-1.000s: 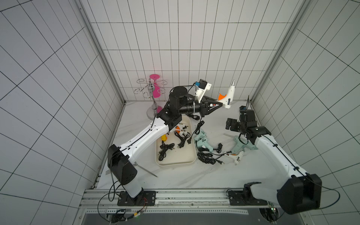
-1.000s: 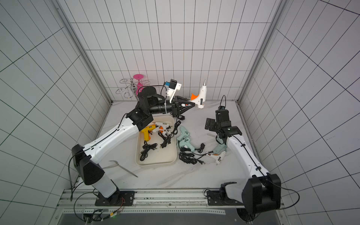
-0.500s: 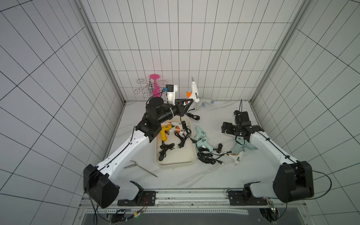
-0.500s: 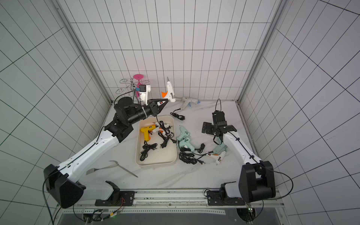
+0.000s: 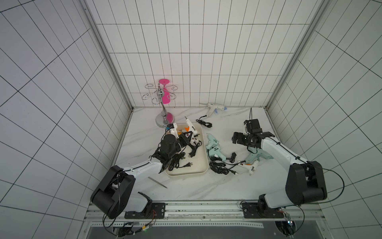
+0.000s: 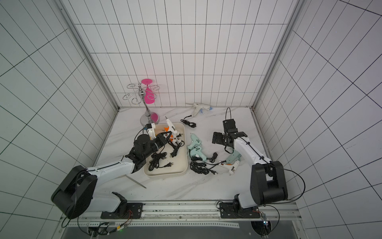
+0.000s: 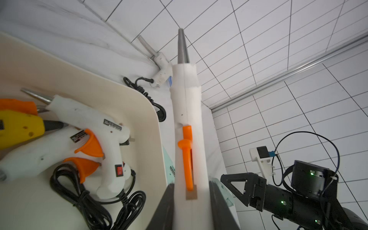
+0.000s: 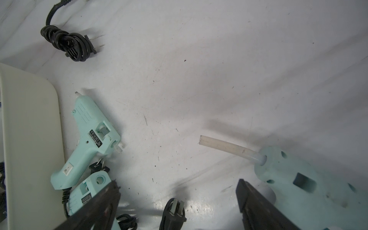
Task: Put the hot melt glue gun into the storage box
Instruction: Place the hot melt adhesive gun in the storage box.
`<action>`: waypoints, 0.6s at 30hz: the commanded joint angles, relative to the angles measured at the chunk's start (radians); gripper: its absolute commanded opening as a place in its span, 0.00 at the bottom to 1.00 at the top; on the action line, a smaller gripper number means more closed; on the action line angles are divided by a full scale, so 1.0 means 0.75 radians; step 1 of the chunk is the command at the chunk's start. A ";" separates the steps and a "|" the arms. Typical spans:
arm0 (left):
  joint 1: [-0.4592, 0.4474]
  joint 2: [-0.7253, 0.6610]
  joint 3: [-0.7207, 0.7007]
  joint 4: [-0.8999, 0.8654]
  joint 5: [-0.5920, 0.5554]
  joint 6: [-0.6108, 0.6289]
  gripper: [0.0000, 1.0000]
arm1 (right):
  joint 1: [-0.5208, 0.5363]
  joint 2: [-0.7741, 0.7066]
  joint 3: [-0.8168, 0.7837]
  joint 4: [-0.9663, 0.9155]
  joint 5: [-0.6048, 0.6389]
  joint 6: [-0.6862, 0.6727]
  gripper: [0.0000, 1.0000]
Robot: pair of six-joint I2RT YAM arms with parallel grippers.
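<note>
Starting nearest, at the lower middle of a top view, the storage box [image 5: 187, 174] lies on the marble table [image 5: 186, 191], with black cords [image 5: 177, 163] coiled in its near half. Further up the frame, the left gripper [image 5: 188, 137] is clenched on the handle of a white glue gun [image 5: 190, 128] with an orange trigger. It holds the gun above the box's far end, metal nozzle pointing past the far rim. At right of frame, the right gripper [image 8: 179, 185] hangs with jaws spread and nothing between them, over teal glue guns [image 8: 87, 137] lying on the table outside the box. Farthest back, a second white gun [image 5: 213, 107] lies by the wall.

Let go here, the held gun would likely land inside the rim, on the boxed gun [image 7: 85, 127], and stay in. Its cord might also snag the tangle.

In the left wrist view the boxed gun's black label seems to begin "20W". The rest, and the teal gun's label, are too small to read.
</note>
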 commanded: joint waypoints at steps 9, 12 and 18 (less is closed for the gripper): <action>-0.172 0.224 0.004 0.179 -0.499 -0.316 0.00 | -0.010 0.118 0.034 -0.057 -0.094 0.035 0.91; -0.217 0.300 0.051 0.159 -0.585 -0.364 0.00 | -0.010 0.132 0.031 -0.060 -0.100 0.039 0.91; -0.261 0.517 0.163 0.241 -0.638 -0.517 0.51 | -0.010 0.133 0.027 -0.063 -0.103 0.042 0.91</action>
